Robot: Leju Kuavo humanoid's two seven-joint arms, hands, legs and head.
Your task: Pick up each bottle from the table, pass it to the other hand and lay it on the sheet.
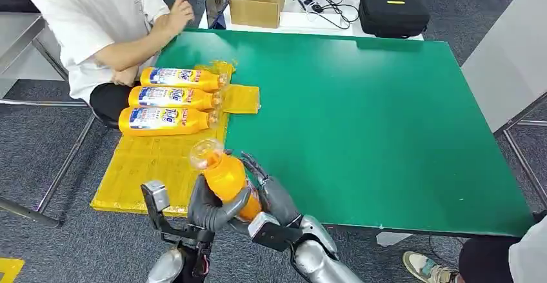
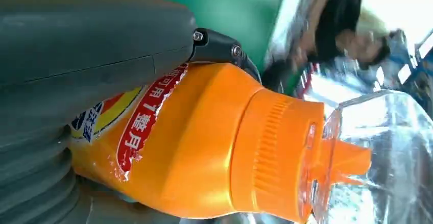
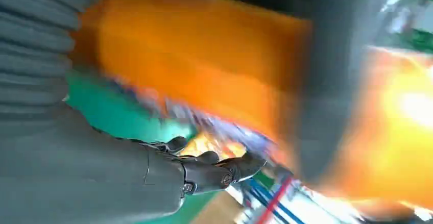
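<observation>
**Fourth bottle between both hands at the tabletop's near edge**

Nearest me, I see my left hand (image 1: 209,209) wrapped around the body of an orange bottle (image 1: 222,175), fingers closed on it; my left wrist view shows the thumb across the label and the clear cap pointing away. My right hand (image 1: 274,196) sits against the same bottle from the other side, fingers nearly straight beside it, but the right wrist view is smeared and I cannot tell whether it truly grips. The bottle is tilted, cap up and toward the far side, above the near edge of the green tabletop (image 1: 374,135), just by the yellow sheet (image 1: 151,167).

Farther along, the sheet covers the tabletop's left edge. Three bottles (image 1: 171,97) lie on its far part, side by side, caps toward the tabletop's middle.

Beyond the far left corner a seated person (image 1: 103,19) in a white shirt rests an arm by the edge. Behind the far edge stand a cardboard box (image 1: 257,6) and a black case (image 1: 393,12).
</observation>
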